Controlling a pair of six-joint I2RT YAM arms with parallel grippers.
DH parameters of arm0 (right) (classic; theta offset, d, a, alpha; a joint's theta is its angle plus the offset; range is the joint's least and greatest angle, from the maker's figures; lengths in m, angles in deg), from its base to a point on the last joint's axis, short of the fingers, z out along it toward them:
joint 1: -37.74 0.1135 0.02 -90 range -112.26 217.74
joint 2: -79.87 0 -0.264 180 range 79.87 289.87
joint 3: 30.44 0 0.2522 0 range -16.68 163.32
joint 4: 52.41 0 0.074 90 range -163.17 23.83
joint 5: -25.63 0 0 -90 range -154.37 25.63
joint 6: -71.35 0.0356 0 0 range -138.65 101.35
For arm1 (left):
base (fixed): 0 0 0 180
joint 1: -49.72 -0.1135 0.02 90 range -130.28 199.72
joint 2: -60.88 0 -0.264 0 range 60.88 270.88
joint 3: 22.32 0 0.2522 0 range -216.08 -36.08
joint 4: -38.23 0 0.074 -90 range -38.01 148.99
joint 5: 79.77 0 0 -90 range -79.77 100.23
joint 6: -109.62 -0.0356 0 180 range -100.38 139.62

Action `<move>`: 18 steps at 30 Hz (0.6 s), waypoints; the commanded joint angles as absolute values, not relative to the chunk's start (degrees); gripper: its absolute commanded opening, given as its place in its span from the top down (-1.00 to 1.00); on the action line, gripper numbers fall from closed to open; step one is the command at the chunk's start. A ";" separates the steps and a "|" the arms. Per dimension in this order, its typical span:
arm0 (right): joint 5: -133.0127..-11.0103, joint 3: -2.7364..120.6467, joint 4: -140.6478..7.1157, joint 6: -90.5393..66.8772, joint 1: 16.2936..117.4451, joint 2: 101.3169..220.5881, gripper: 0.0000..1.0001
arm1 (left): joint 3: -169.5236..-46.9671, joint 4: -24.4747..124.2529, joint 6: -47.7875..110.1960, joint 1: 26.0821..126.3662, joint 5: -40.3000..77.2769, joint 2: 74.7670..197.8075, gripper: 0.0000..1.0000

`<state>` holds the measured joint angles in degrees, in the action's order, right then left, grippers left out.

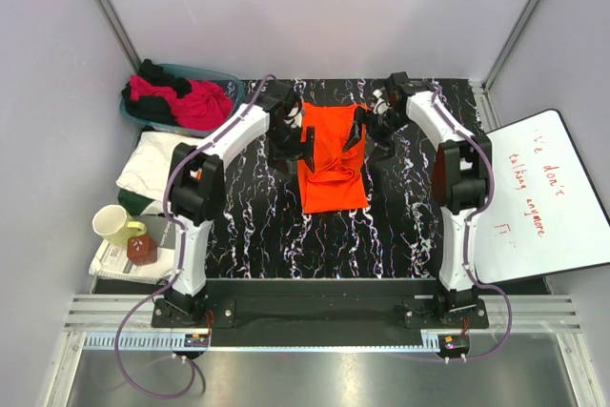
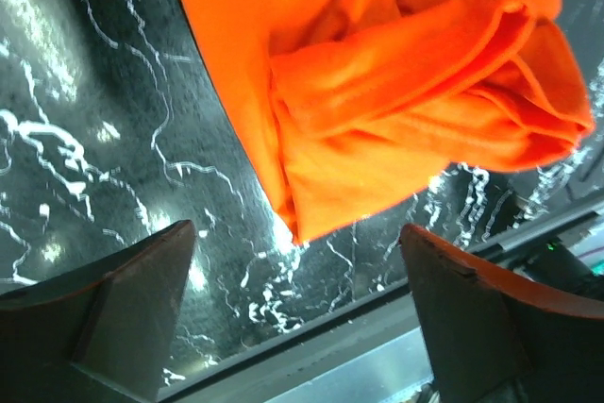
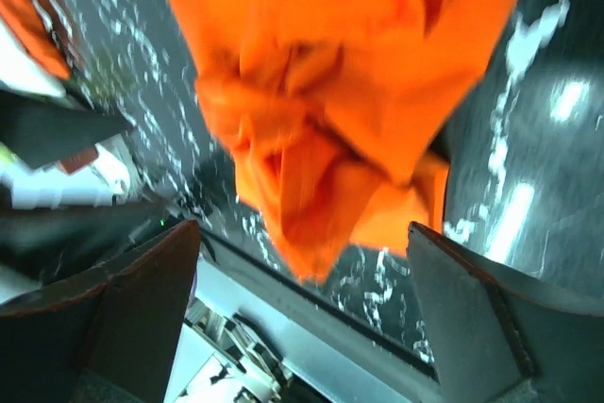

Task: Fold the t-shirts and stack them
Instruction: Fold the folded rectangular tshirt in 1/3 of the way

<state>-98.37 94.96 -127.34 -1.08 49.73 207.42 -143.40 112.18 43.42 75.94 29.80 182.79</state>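
Basket holds pink shirt and black shirt; left tool and right tool stand apart at orange shirt.

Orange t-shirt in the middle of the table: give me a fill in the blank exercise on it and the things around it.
1. The marbled table under the bright orange cloth t-shirt is white-veined ____.
2. In the top view, the translucent teal plastic basket sits at the table's far ____ corner.
3. The handwriting on the white board is ____.
4. The left gripper and the right gripper both stand ____.
Missing words: black; left; red; open.
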 commanded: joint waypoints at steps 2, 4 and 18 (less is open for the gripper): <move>-100.84 88.89 -126.29 -0.90 49.43 199.32 -0.52 | -148.13 109.56 42.56 76.71 27.89 187.44 -0.21; -102.51 86.16 -125.07 0.51 49.52 198.18 -0.36 | -150.06 109.21 43.26 76.71 29.12 189.63 0.05; -108.32 79.91 -123.21 4.12 49.69 198.17 -0.22 | -156.40 106.05 45.64 76.80 32.99 196.58 0.14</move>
<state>-106.13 80.03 -124.52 3.18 49.69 200.05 -152.98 108.02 44.90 76.75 30.54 195.64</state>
